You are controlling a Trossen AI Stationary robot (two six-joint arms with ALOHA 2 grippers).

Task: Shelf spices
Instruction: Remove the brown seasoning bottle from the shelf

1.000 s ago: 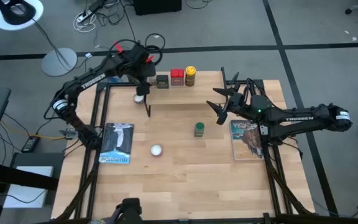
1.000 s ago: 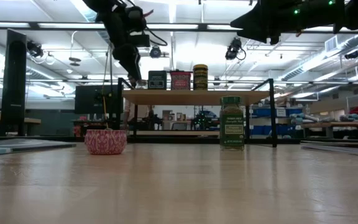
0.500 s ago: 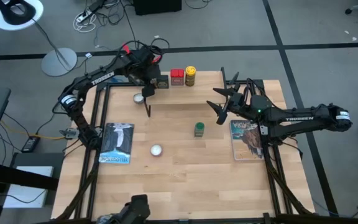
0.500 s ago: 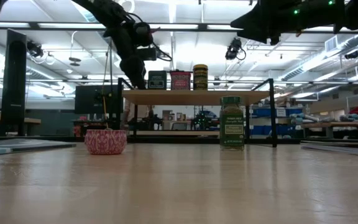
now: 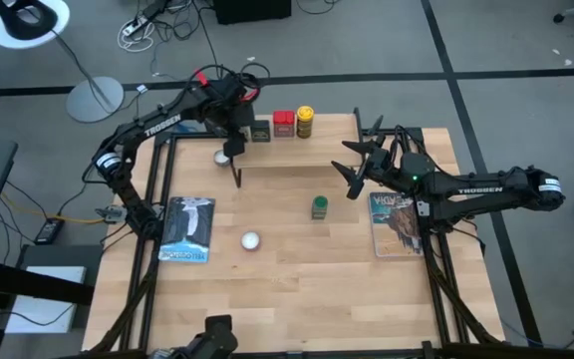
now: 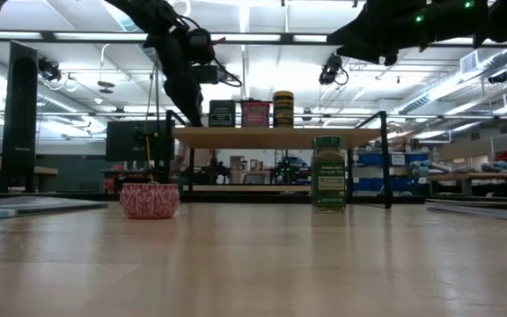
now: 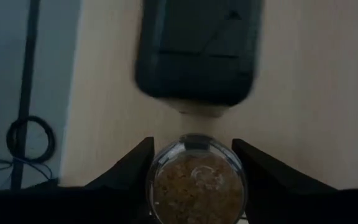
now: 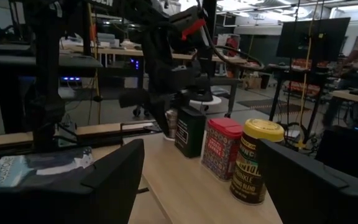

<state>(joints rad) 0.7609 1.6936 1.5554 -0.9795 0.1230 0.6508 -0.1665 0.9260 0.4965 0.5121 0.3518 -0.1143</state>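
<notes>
The shelf (image 5: 307, 148) holds the black tin (image 5: 260, 131), the red tin (image 5: 284, 124) and the yellow jar (image 5: 305, 122) in a row. My left gripper (image 5: 235, 137) hangs over the shelf's left end, shut on the small brownish jar (image 7: 197, 182), right beside the black tin (image 7: 196, 51). The green-capped jar (image 5: 320, 206) stands upright on the tabletop in front of the shelf. My right gripper (image 5: 350, 165) hovers open above the table, right of the shelf's front edge, touching nothing. My left gripper pinches the small brownish jar's round side (image 7: 156, 176) between its two fingers (image 7: 131, 167), coming from above and pointing down. The jar stands upright in the hold beside the black tin (image 8: 189, 130). Whether its bottom touches the plank, I cannot tell.
One small round thing stands by the shelf's left end, a small round bowl on the open tabletop. Flat books lie at the left (image 5: 187, 228) and the right (image 5: 397, 221). Bare shelf plank (image 5: 387, 140) stretches right of the yellow jar.
My left arm has sunk slightly toward the plank. It has just closed on the jar.
</notes>
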